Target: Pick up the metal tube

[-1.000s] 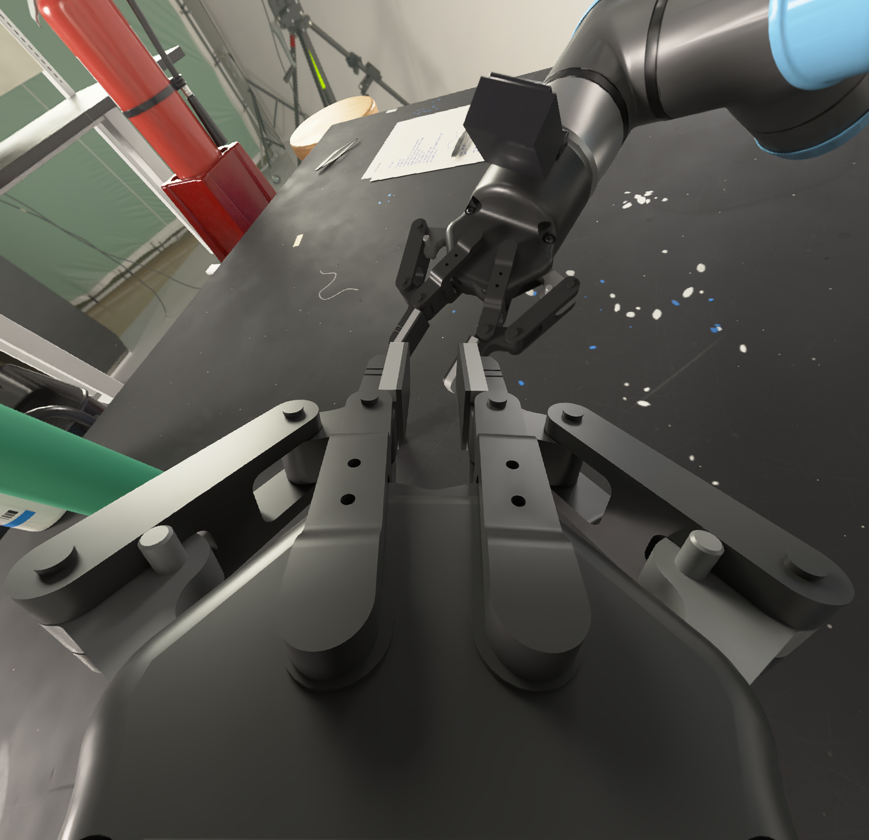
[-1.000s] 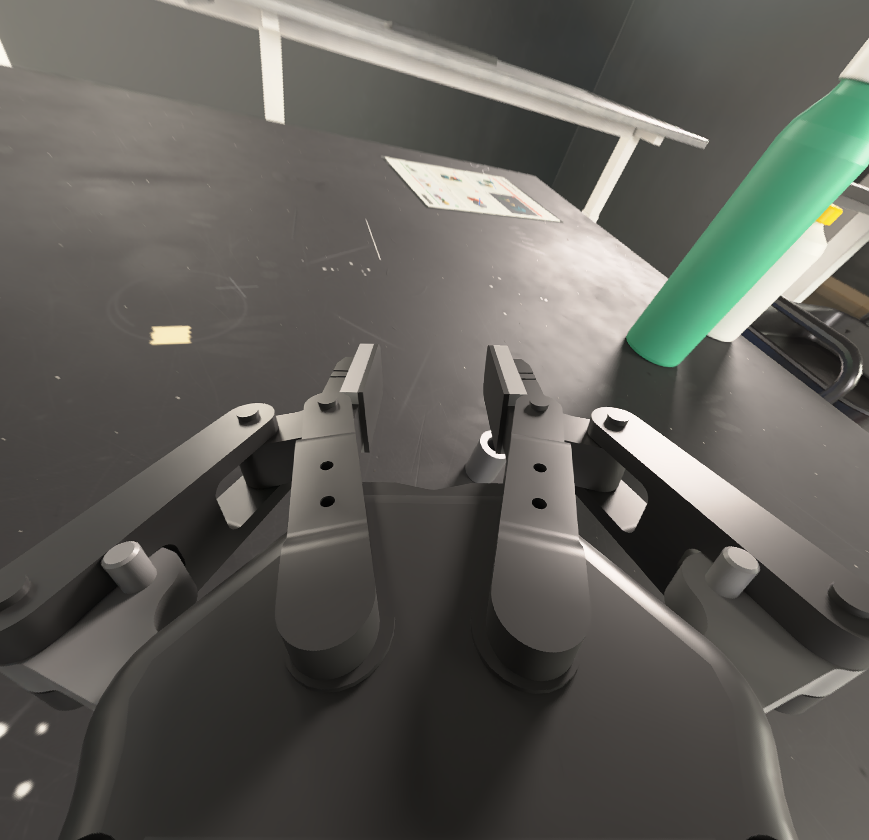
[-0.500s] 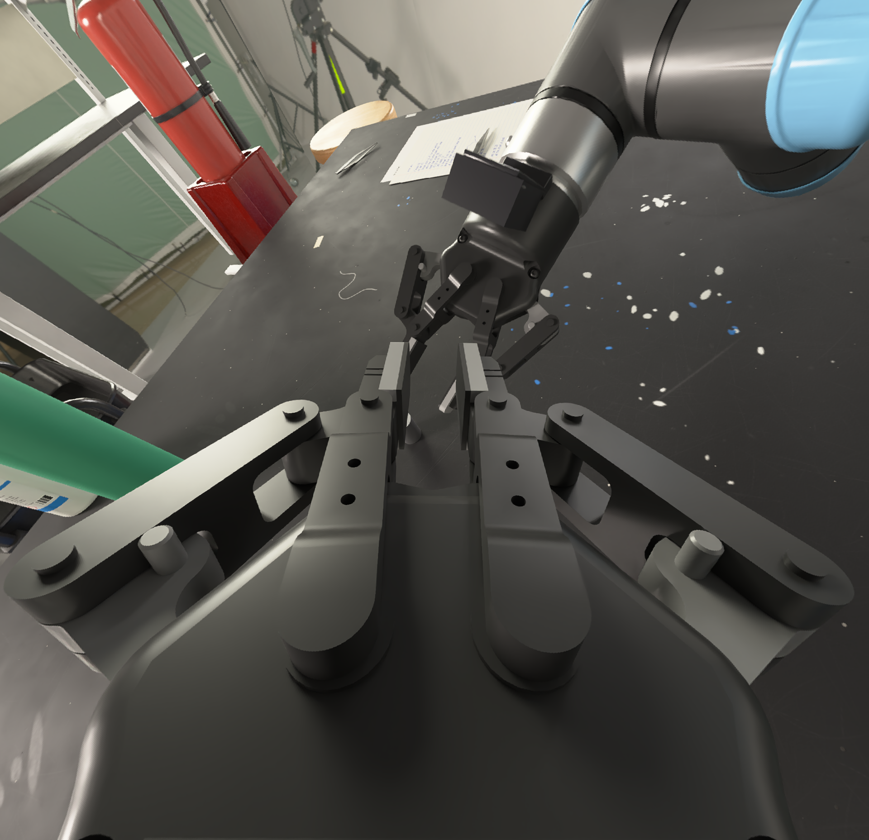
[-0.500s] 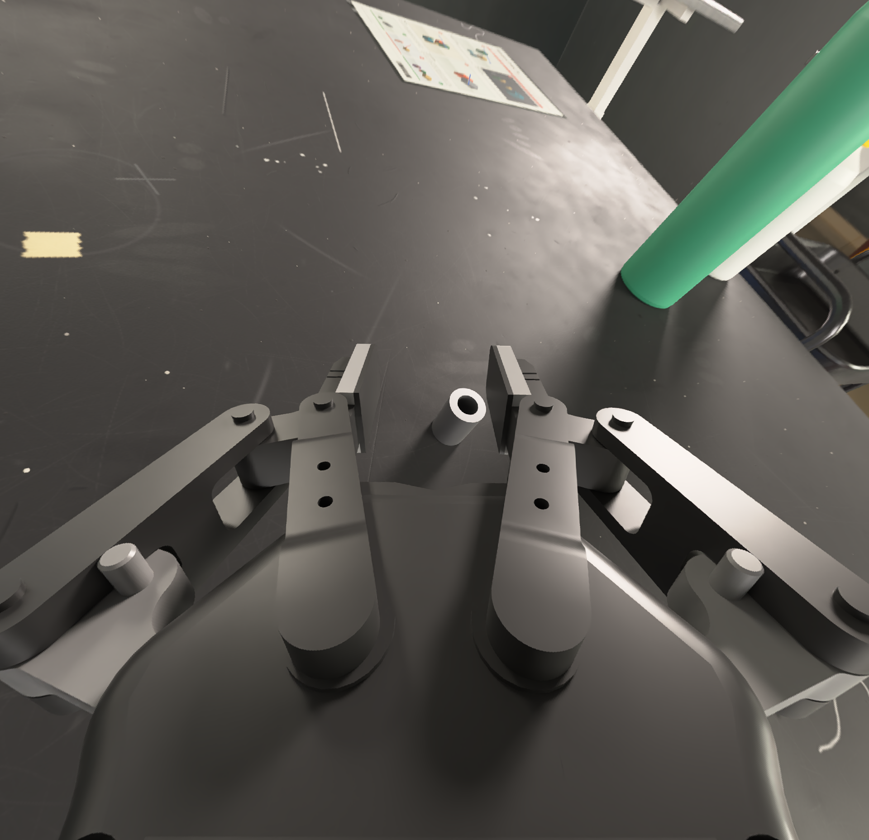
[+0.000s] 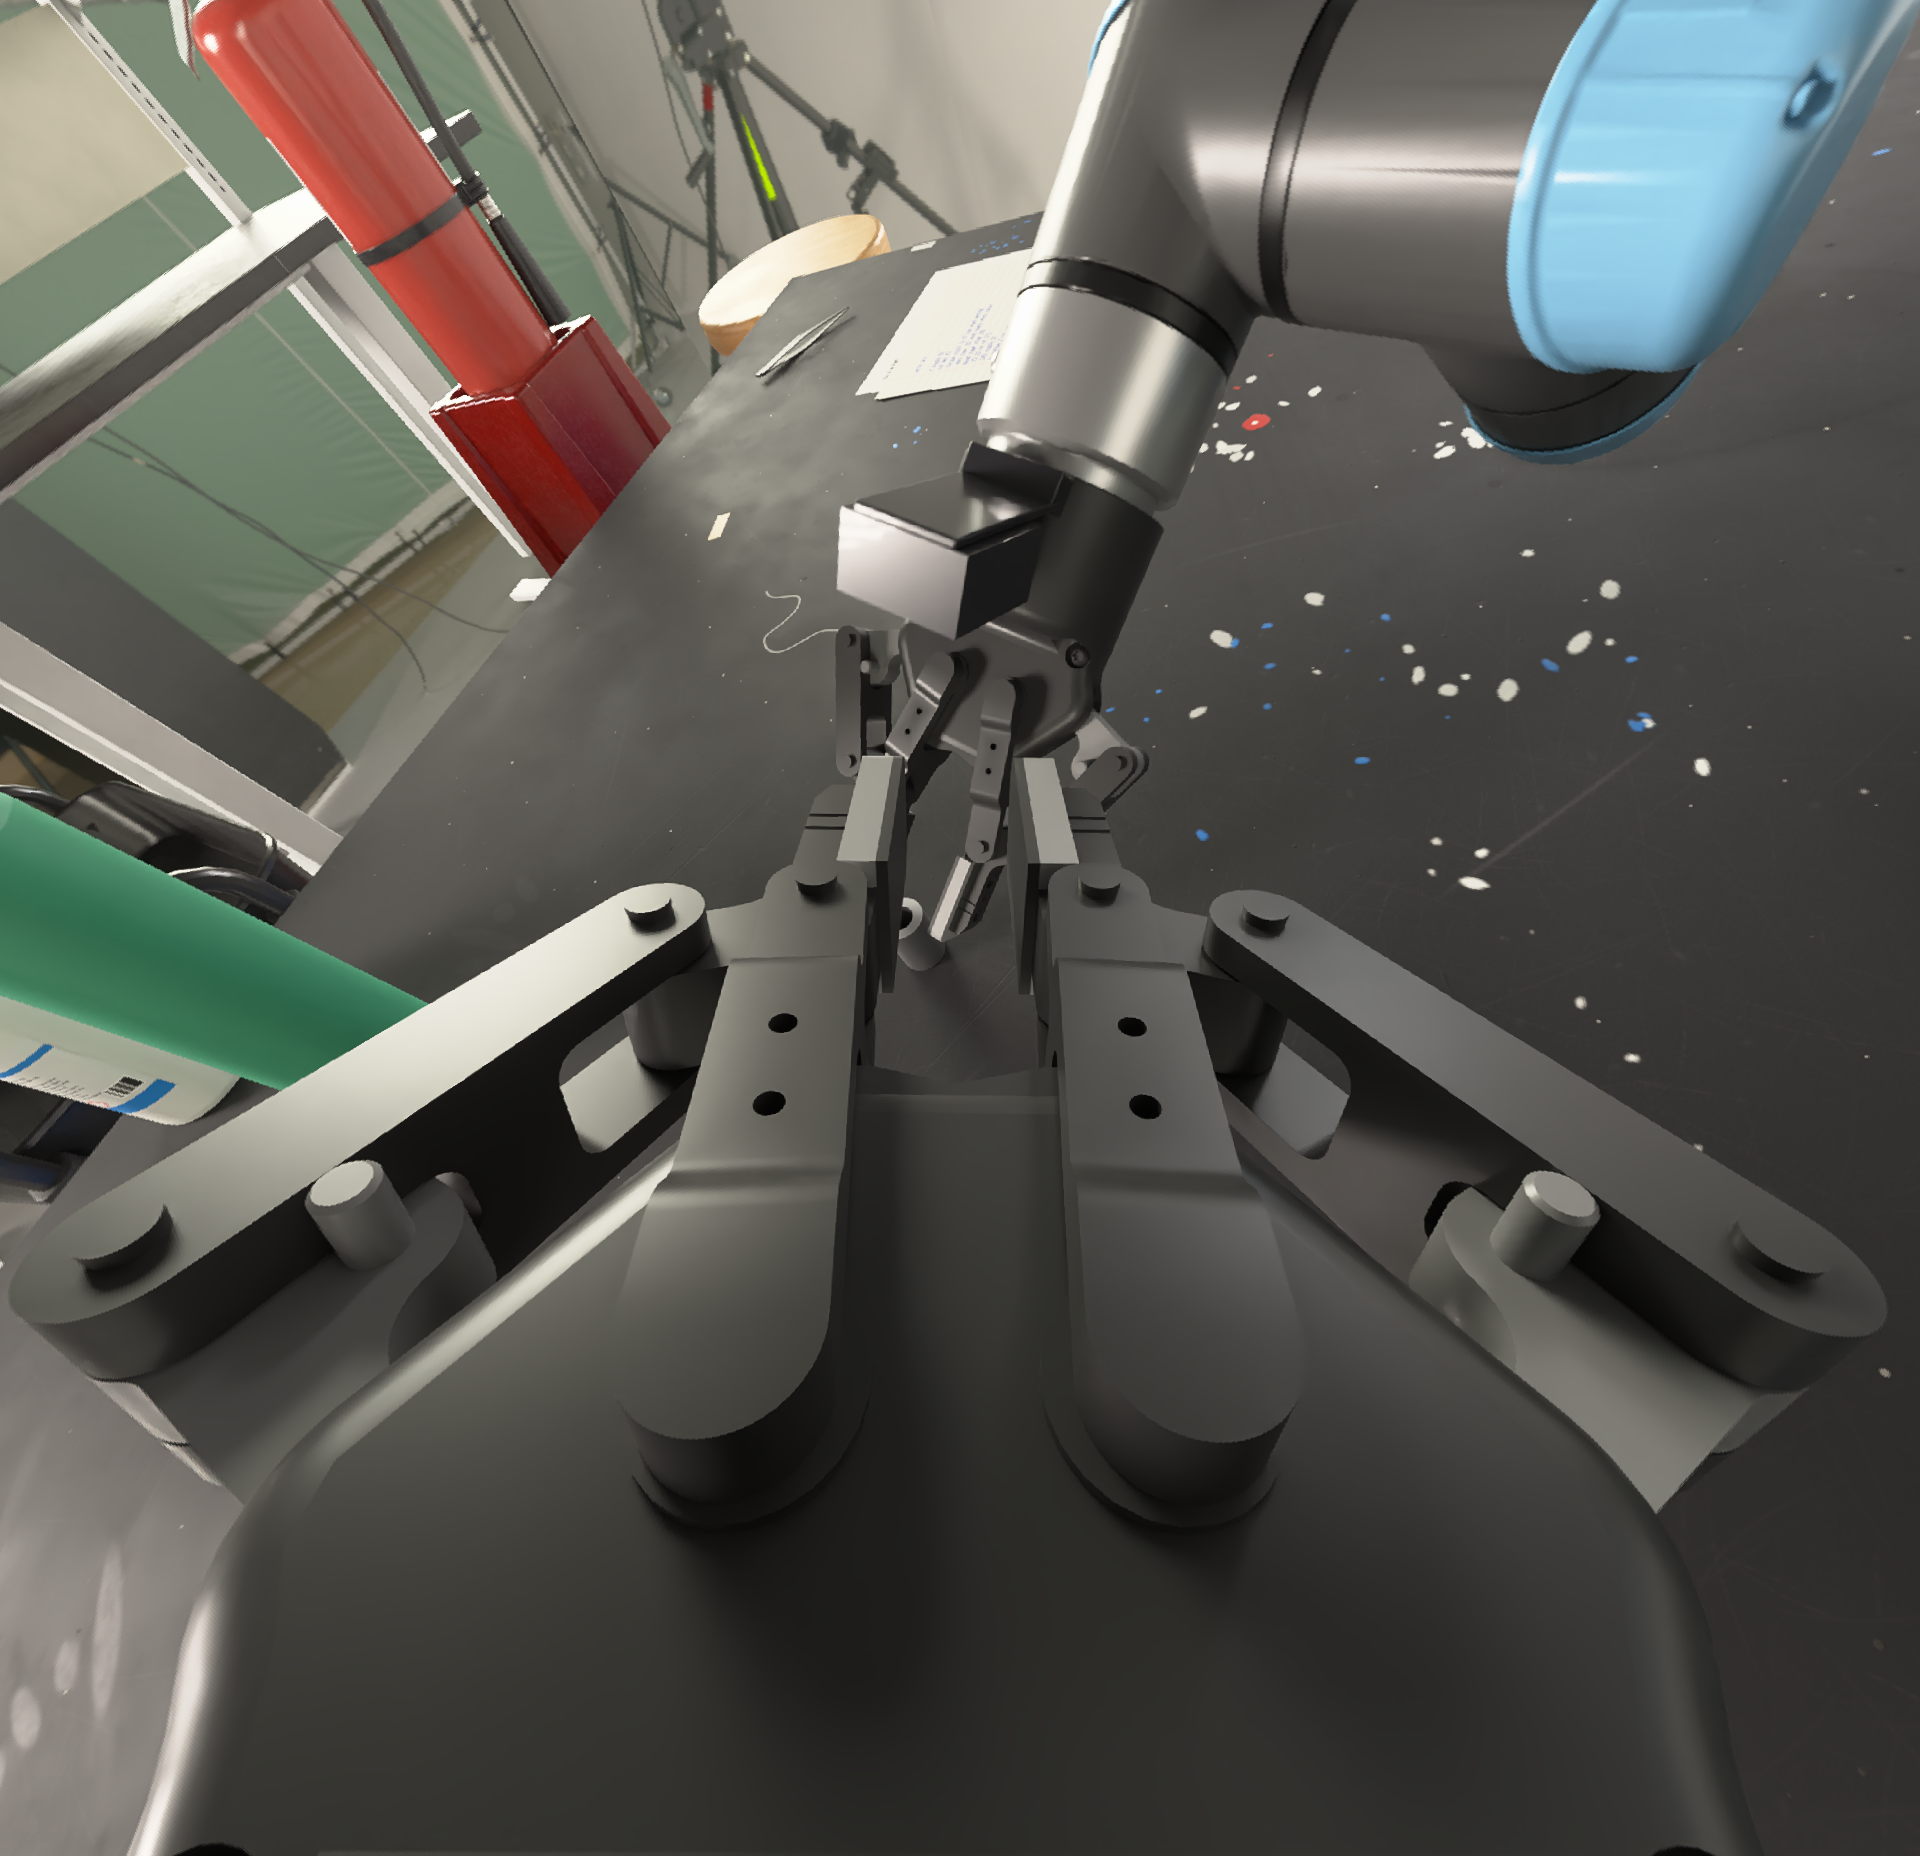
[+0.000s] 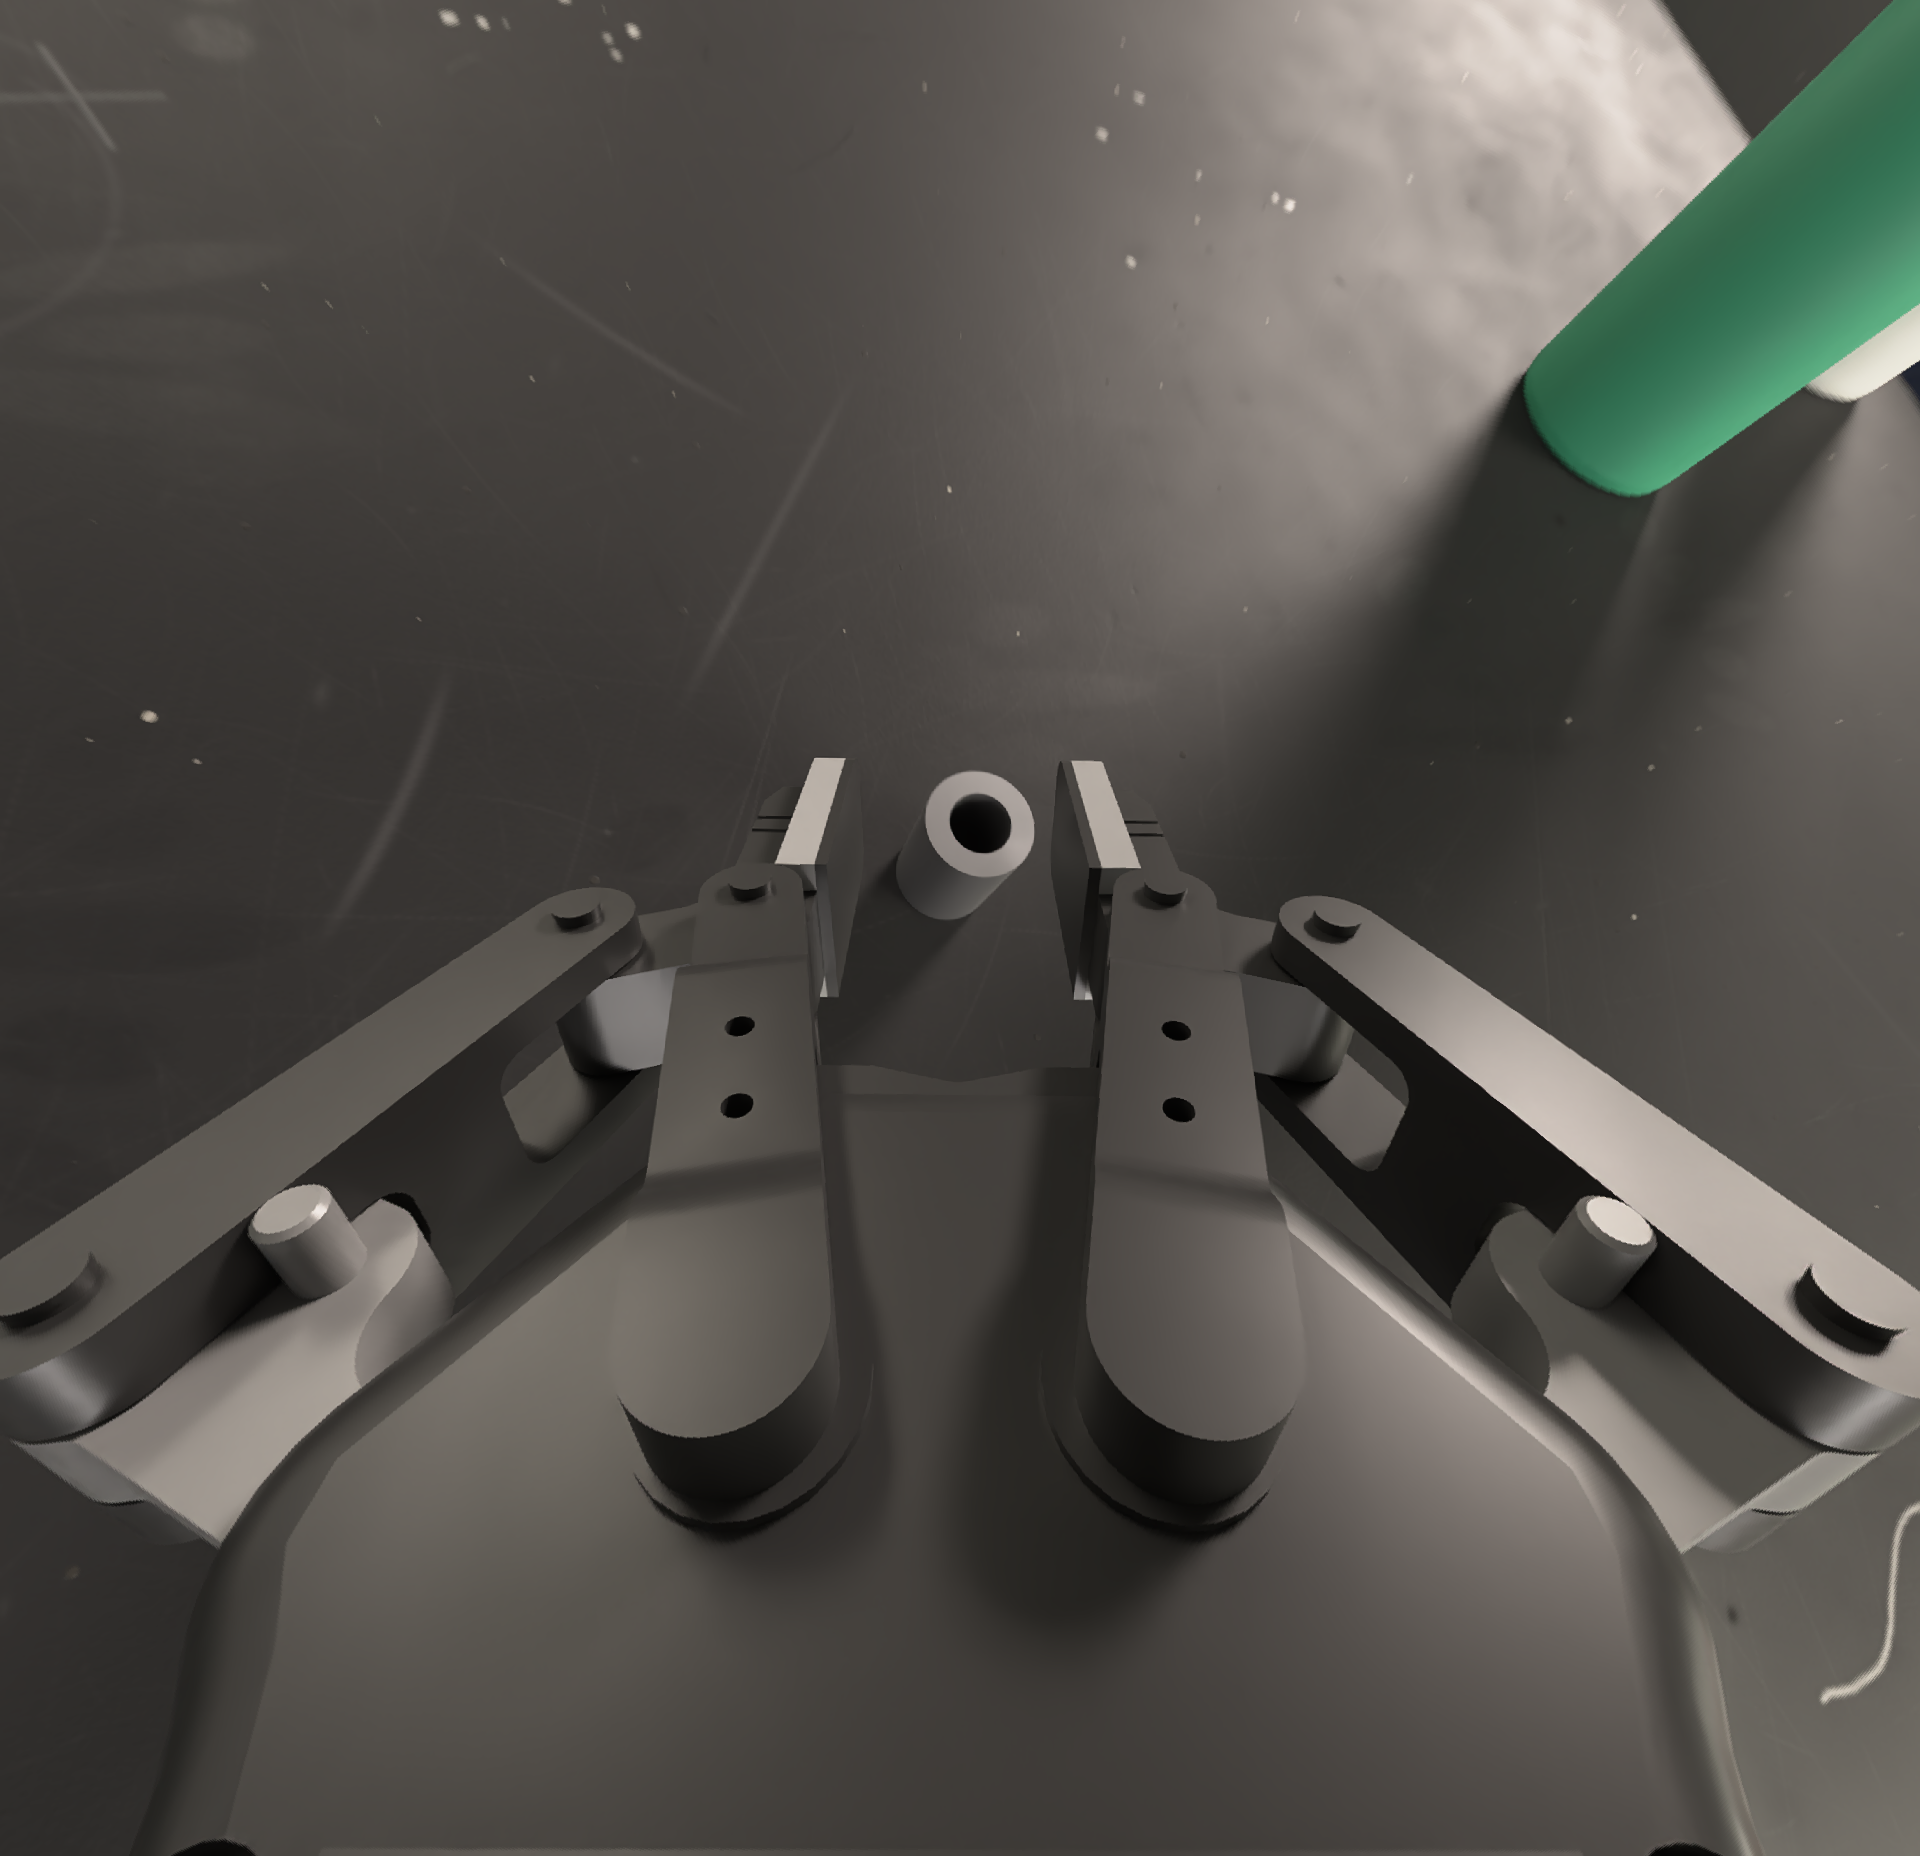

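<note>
The metal tube is a short grey cylinder with a dark bore, standing on the black table. My right gripper is open and points steeply down, one finger on each side of the tube, with small gaps. In the left wrist view the tube shows as a small pale ring below the right arm, next to one of that gripper's fingers. My left gripper is open with a narrow gap and holds nothing. It hovers a little short of the tube.
A green bottle stands to the right of the tube, with a white bottle behind it. A red fire extinguisher stands off the table's left edge. A paper sheet, tweezers and a wooden bowl lie at the far end.
My right gripper has tilted down and moved over the tube, which now sits centred between its fingers. Its arm stands more upright. My left gripper has kept the same gap.
</note>
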Available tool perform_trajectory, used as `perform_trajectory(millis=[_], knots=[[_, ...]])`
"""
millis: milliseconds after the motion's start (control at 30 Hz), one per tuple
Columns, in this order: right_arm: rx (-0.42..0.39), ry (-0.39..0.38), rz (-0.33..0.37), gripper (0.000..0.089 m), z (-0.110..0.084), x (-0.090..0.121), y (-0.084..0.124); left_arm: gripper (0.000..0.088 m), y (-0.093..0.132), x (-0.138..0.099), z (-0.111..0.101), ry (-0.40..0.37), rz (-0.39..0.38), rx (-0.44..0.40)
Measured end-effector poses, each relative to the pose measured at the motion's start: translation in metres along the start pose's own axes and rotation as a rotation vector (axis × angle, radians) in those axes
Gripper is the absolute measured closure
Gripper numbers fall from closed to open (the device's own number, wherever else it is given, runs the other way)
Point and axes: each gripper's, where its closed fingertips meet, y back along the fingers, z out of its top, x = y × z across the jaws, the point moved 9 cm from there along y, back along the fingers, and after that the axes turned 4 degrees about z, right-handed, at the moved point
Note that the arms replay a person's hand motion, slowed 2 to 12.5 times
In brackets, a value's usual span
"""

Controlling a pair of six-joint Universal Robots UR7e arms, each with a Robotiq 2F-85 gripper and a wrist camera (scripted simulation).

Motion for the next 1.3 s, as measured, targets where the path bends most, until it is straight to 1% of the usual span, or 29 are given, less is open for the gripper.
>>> perform_trajectory(millis=[167, 300, 433, 800, 933, 1300], knots=[[0.076, -0.016, 0.031, 0.0584, -0.006, -0.007, -0.01, 0.0702, 0.001, 0.001, -0.001, 0.003, 0.001, 0.0], [0.098, -0.016, 0.051, 0.0615, -0.009, -0.008, -0.016, 0.0702, 0.001, 0.003, -0.002, 0.006, 0.004, 0.002], [0.08, -0.02, 0.059, 0.0655, -0.008, -0.009, -0.02, 0.0702, 0.001, 0.004, -0.004, 0.01, 0.006, 0.001], [0.032, -0.017, 0.075, 0.0671, -0.009, -0.012, -0.021, 0.0702, 0.001, 0.006, -0.008, 0.021, 0.01, 0.005], [0.006, -0.023, 0.072, 0.0684, -0.01, -0.014, -0.018, 0.0703, 0.001, 0.007, -0.01, 0.028, 0.012, 0.005], [-0.109, -0.033, 0.098, 0.0684, -0.008, -0.014, -0.004, 0.0703, 0.0, 0.009, -0.014, 0.057, 0.012, -0.01]])
